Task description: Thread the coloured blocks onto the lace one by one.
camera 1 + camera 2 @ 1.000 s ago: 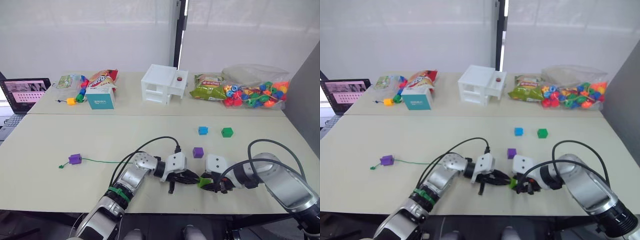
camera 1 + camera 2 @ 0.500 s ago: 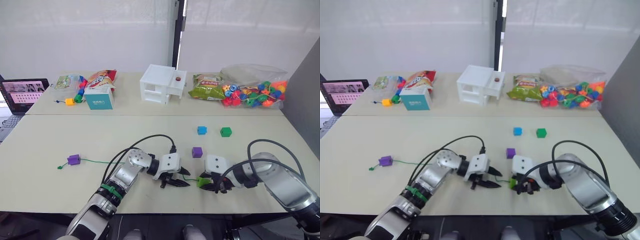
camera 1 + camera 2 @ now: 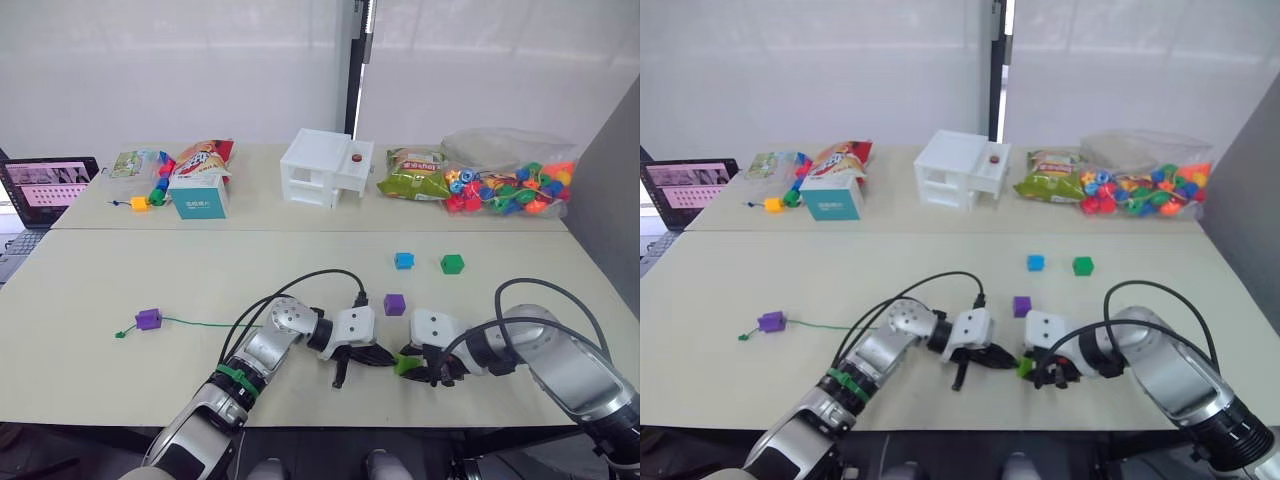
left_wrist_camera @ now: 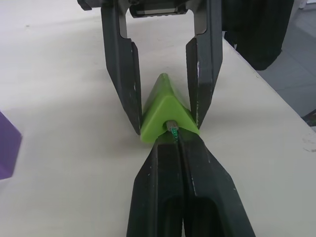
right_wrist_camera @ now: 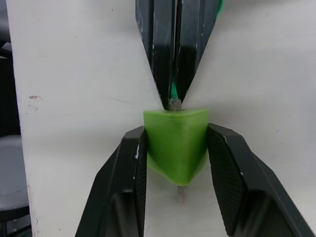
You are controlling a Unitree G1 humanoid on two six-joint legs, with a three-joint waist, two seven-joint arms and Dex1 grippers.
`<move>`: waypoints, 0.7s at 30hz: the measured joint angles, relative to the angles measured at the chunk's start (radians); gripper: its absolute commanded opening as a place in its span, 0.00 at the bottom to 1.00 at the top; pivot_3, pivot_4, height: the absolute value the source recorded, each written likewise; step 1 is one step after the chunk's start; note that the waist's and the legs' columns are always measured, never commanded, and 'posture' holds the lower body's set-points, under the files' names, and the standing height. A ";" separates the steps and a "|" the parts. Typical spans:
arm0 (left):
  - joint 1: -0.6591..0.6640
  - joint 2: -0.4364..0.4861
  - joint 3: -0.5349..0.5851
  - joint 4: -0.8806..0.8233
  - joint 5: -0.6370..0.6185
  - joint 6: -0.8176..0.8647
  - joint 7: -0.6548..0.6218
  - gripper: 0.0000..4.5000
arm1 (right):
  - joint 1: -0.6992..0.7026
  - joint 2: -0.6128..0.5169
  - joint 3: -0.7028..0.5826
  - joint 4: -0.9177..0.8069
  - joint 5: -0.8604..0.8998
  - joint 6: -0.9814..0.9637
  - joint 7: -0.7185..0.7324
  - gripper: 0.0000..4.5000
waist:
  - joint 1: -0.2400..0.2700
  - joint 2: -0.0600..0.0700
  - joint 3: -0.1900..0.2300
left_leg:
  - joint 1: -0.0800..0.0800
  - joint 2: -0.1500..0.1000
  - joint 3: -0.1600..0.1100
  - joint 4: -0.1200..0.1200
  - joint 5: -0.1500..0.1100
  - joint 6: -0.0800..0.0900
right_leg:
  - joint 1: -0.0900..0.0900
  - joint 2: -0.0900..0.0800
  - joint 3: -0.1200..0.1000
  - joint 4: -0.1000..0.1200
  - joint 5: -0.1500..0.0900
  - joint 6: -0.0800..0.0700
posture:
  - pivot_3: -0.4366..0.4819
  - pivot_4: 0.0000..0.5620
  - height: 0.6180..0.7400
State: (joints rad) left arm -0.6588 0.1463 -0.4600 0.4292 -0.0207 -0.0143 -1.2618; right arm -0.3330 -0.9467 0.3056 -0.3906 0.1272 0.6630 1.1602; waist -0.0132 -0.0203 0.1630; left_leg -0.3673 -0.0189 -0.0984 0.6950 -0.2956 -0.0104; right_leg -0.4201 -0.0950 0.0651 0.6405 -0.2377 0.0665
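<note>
Left wrist view: the light green block (image 4: 165,114) is clamped between the fingers of the right gripper (image 5: 177,148), and the lace (image 4: 173,130) is pinched just behind its tip in the closed left gripper (image 4: 174,133), with the tip in the block's hole. Compared with half a second ago, the left gripper has been brought back up to the block, with no gap left between them. A purple block (image 3: 394,304) lies just beyond the two grippers.
</note>
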 measured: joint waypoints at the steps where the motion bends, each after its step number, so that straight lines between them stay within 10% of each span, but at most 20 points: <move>1: -0.004 -0.003 -0.002 0.002 0.003 0.010 0.000 0.00 | 0.000 -0.001 0.000 -0.001 0.000 0.003 0.000 0.28 | 0.001 0.000 0.000 | 0.000 0.000 0.000 0.000 0.000 0.000 | 0.000 0.000 0.000 0.000 0.000 0.000 | 0.48 0.27 1.00; 5: -0.012 -0.017 0.004 0.001 0.001 0.076 0.000 0.00 | 0.000 -0.004 -0.001 -0.004 -0.001 0.021 0.001 0.28 | 0.006 0.000 0.000 | 0.000 0.000 0.000 0.001 0.000 0.000 | 0.002 0.000 0.000 -0.001 0.000 0.000 | 0.48 0.27 1.00; 19: -0.011 0.105 0.031 -0.167 -0.076 0.275 -0.064 0.99 | 0.019 0.019 -0.015 -0.033 0.006 0.044 -0.047 0.28 | -0.005 0.000 0.000 | 0.000 0.000 0.000 0.000 0.000 0.000 | -0.001 0.000 0.000 0.001 0.000 0.000 | 0.48 0.27 1.00; 21: -0.011 0.106 0.034 -0.184 -0.087 0.284 -0.063 1.00 | 0.031 0.015 -0.027 -0.043 0.012 0.057 -0.053 0.39 | -0.002 0.000 0.000 | 0.000 0.000 0.000 0.000 0.000 0.000 | -0.001 0.000 0.000 0.001 0.000 0.000 | 0.48 0.27 1.00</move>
State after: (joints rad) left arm -0.6696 0.2527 -0.4264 0.2454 -0.1073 0.2698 -1.3247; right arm -0.3017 -0.9313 0.2785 -0.4334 0.1396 0.7197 1.1072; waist -0.0151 -0.0206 0.1629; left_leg -0.3674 -0.0186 -0.0987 0.6954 -0.2955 -0.0104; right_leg -0.4208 -0.0948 0.0651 0.6414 -0.2374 0.0670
